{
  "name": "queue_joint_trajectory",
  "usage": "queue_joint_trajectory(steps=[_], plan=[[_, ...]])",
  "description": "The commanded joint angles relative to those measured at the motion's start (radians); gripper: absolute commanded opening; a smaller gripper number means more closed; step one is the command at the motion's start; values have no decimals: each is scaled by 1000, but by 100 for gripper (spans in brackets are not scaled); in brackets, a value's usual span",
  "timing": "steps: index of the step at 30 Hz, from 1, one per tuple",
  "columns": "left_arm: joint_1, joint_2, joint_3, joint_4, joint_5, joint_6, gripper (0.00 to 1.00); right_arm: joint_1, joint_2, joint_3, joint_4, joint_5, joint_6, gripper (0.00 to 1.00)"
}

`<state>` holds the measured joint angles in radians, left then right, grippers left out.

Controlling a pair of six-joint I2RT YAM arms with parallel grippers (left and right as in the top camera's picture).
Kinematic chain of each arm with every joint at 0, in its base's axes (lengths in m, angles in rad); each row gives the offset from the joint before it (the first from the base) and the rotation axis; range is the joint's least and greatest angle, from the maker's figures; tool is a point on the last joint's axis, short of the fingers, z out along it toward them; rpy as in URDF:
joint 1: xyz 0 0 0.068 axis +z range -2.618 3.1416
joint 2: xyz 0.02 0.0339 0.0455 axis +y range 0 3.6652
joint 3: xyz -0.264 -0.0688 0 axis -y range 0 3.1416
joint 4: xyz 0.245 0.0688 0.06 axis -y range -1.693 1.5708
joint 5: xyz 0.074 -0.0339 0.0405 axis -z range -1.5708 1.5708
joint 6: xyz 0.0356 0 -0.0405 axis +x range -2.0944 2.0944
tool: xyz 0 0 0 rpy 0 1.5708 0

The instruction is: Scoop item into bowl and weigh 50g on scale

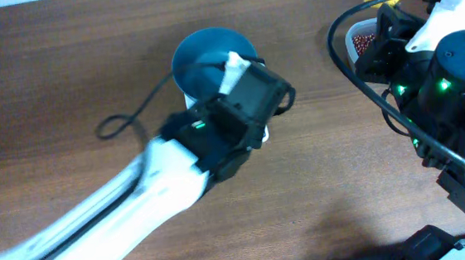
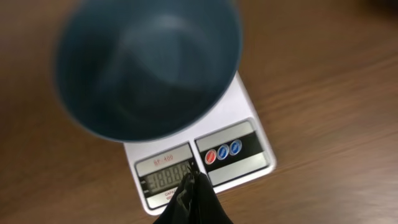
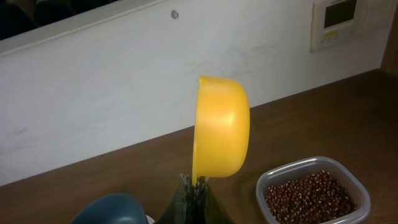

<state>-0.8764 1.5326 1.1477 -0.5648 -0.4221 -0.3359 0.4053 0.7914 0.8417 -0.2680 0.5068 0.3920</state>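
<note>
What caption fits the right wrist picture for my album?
Right claw grips a yellow scoop, with a tub of red beans nearby.

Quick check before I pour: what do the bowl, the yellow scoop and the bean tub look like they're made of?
The teal bowl: likely plastic, smooth with a soft sheen inside. The yellow scoop: looks like moulded plastic, opaque, evenly coloured, slightly glossy. The tub: clear plastic probably, the beans show through its rounded wall.
</note>
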Motion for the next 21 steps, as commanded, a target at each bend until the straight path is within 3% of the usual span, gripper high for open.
queue_joint_trajectory(steps=[1, 3, 5, 6, 8, 13, 16, 19, 21], plan=[[15, -184, 18, -10, 9, 17, 9, -8, 27, 27, 2, -3, -3, 4], [69, -294, 18, -22, -16, 17, 16, -8, 68, 27, 4, -14, 2, 4], [180, -393, 18, -89, -43, 17, 33, -8, 130, 27, 24, -38, 8, 4], [219, -414, 18, -121, -42, 16, 49, -8, 150, 27, 40, -41, 8, 4], [312, -447, 18, -199, -42, 16, 99, -8, 207, 27, 109, -63, 8, 4], [352, -446, 18, -256, -26, 28, 99, -8, 298, 29, 225, -99, 9, 4], [354, -447, 25, -256, 98, 338, 99, -8, 324, 29, 276, -108, 9, 4], [406, -447, 76, -261, 130, 406, 99, -8, 353, 47, 281, -108, 8, 4], [503, -447, 126, -273, 306, 483, 99, -9, 370, 62, 282, -108, 8, 4]])
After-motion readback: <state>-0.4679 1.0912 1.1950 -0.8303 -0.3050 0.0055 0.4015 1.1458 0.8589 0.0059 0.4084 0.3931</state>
